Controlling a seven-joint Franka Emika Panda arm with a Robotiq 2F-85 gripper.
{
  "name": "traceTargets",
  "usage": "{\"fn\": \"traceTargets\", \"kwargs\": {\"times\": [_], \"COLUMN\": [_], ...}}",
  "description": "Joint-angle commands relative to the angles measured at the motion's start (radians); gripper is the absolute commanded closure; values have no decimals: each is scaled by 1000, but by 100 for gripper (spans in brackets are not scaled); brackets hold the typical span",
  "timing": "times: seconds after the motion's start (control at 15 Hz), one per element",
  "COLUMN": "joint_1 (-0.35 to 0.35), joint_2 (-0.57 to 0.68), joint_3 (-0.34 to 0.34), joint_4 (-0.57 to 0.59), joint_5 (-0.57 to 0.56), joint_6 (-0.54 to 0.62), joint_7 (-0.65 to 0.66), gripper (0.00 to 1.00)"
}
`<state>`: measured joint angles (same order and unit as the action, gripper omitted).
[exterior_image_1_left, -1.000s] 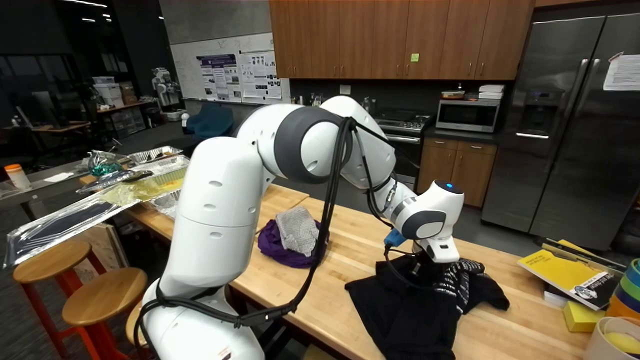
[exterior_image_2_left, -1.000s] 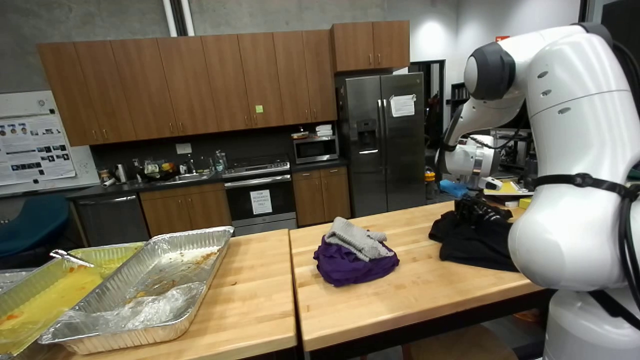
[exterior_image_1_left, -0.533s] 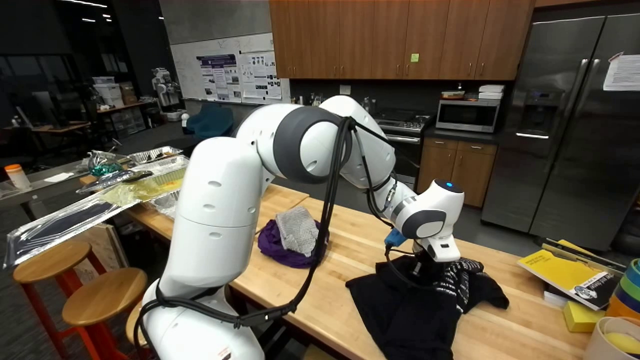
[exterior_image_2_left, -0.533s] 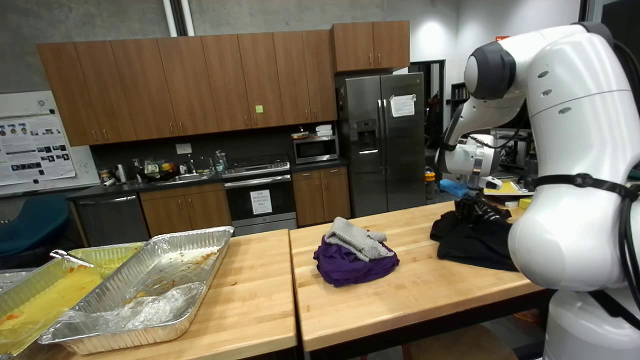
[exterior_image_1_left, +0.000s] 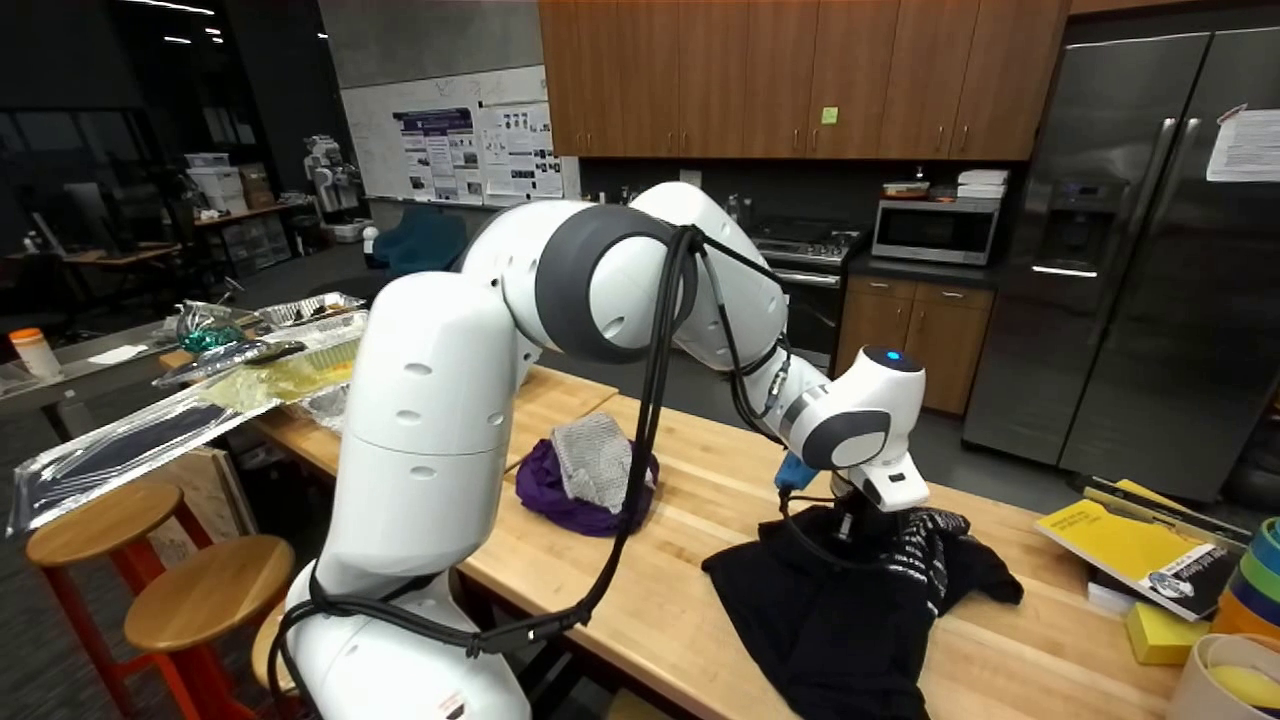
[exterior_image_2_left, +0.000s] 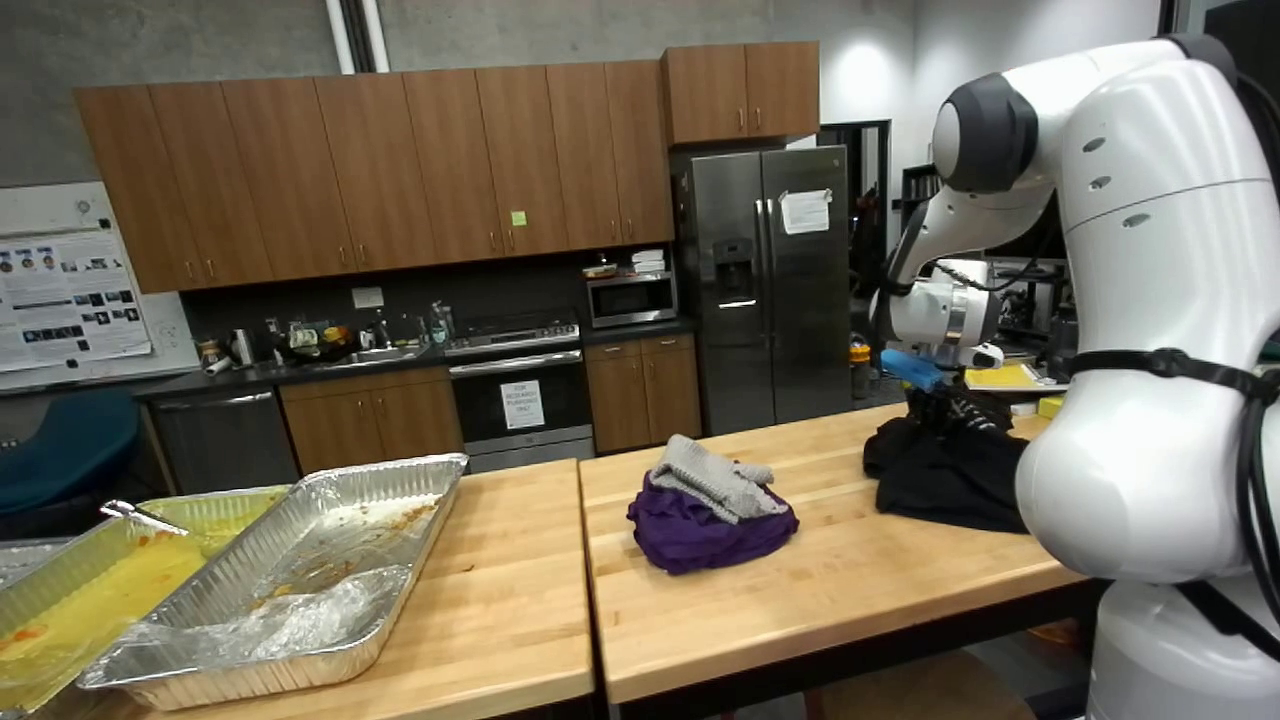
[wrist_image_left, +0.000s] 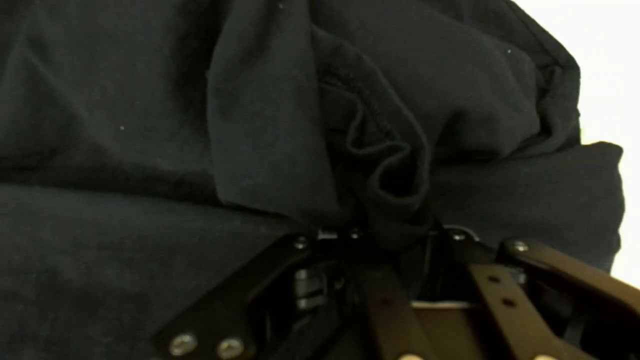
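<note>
Gripper (wrist_image_left: 395, 241) rises slightly vs. prev. pos., blk. garment (exterior_image_1_left: 830, 620) shifting w/ it; jaws stand close together w/ fold pinched btwn. Garment lies mostly on wood tabletop (exterior_image_1_left: 680, 600), apart from purple cloth (exterior_image_2_left: 705, 545).

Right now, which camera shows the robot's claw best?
The wrist view: the gripper appears close up, black cloth bunched between its jaws. Both exterior views show it small and dark against the cloth, the grip indistinct.

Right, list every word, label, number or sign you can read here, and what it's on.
"FOR RESEARCH PURPOSES ONLY": sign on the oven door.
Too small or blurred to read:
white print on the black cloth
yellow book
wall posters
paper on the fridge
any writing on the green note
</note>
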<state>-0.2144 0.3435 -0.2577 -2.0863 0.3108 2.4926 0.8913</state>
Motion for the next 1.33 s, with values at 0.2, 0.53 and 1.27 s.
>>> {"fn": "traceTargets", "kwargs": {"times": [0.2, 0.53, 1.27], "joint_1": [21, 35, 81], "joint_2": [-208, -316, -492], "joint_3": [-7, 21, 137], "joint_4": [-69, -78, -168], "joint_5": [-94, -127, -130], "joint_6": [104, 146, 214], "joint_7": [-111, -185, -342], "gripper": [94, 94, 94]}}
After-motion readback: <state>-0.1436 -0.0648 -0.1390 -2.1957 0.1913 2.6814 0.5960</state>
